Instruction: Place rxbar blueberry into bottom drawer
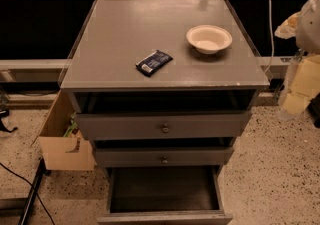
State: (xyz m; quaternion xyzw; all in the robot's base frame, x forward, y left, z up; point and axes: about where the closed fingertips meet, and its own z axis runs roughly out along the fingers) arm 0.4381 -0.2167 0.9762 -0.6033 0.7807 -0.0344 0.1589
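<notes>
A cardboard box [59, 144] stands on the speckled floor [272, 169] just beside the desk's left side, its open top showing something green that is too small to make out. A black cable [14, 173] trails over the floor further out from the desk's left side.

The desk [125, 24] is a gray cabinet with a flat, dull gray top. The rxbar blueberry [154, 62] lies flat on the desk top, near its front edge and a little left of the middle, turned at a slant with its white end toward the front. Nothing touches it.

Below the desk top sit three drawers. The top drawer [125, 125] and the middle drawer [125, 158] are each drawn out a little, and each carries a round metal knob at the centre of its front. The bottom drawer [165, 217] at the desk's foot is pulled far out, its dark inside open to view from above.

On the right part of the desk top, further back than the bar and well apart from it, rests a cream round bowl [209, 38], upright.

A white cable [270, 19] hangs beside the desk's right side.

The tool [296, 94] hangs off the desk's right side, clear of the desk top and well apart from both bar and bowl. It shows only as pale cream shapes, touching nothing on the desk, and I cannot tell whether it is open or closed.
</notes>
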